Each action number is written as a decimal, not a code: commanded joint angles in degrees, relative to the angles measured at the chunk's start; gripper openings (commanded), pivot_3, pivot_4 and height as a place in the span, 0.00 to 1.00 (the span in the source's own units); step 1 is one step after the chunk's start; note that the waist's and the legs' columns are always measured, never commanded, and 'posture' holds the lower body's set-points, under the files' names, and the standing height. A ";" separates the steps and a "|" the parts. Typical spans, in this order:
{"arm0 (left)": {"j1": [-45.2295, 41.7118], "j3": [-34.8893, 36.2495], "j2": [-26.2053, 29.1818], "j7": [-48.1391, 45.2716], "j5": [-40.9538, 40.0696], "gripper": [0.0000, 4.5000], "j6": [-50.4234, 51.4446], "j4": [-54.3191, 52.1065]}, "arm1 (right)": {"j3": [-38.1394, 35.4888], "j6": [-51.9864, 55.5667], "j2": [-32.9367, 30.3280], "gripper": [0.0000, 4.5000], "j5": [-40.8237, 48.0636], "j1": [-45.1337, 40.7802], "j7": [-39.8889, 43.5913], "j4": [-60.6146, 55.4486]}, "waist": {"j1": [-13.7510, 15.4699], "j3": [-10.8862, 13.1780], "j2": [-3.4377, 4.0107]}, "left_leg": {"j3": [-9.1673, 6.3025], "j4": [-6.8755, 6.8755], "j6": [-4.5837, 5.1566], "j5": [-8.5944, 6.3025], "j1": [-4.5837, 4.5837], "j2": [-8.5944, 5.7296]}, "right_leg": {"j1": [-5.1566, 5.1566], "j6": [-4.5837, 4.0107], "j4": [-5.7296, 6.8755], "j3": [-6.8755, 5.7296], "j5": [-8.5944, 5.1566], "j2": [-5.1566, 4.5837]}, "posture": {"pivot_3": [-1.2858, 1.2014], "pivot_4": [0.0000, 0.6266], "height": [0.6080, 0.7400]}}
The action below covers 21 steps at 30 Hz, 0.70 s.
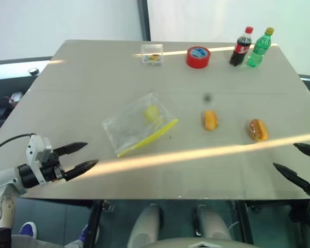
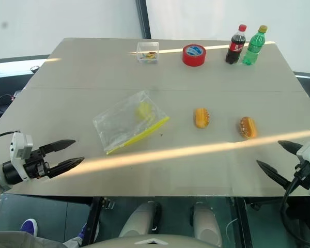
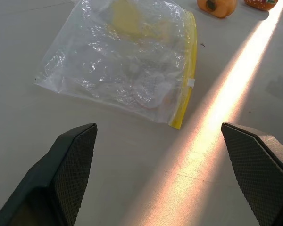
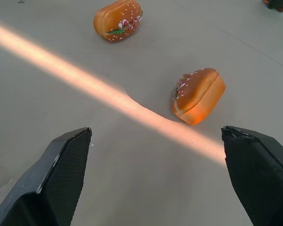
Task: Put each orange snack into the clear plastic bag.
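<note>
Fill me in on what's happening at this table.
A two-armed robot is set to bag snacks, but nothing is held yet. Its left gripper and right gripper both hover open at the near edge of the grey table. The floppy clear plastic bag with a yellow seal strip lies flat, a small yellow piece inside. Two oblong orange bun-like snacks sit loose to its right, outside the bag.
</note>
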 commanded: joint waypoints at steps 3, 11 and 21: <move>-2.97 0.55 0.07 2.26 -4.25 0.99 5.57 -3.94 | 0.51 1.18 -0.91 1.00 0.71 -2.21 -1.68 -2.68 | 0.01 0.00 0.00 | -0.01 0.01 0.00 0.00 -0.02 0.00 | 0.00 0.00 0.00 0.00 0.00 -0.01 | 0.52 0.24 1.00; -4.25 0.69 -0.26 8.40 -8.64 0.99 17.61 -6.61 | 6.54 2.74 -0.84 1.00 1.57 -7.78 -3.99 -5.70 | -0.19 0.01 0.01 | -0.05 0.02 0.00 0.00 -0.13 -0.01 | -0.08 0.00 -0.02 -0.05 0.01 0.01 | 0.52 0.24 1.00; -14.93 0.46 1.08 24.65 -17.39 0.99 54.37 0.81 | 25.05 3.61 -0.32 1.00 -0.96 -19.85 -6.73 -10.44 | -0.10 0.05 -0.01 | -0.17 0.11 0.00 0.00 -0.12 -0.08 | -0.06 0.04 0.07 -0.20 0.02 0.31 | 0.52 0.24 1.00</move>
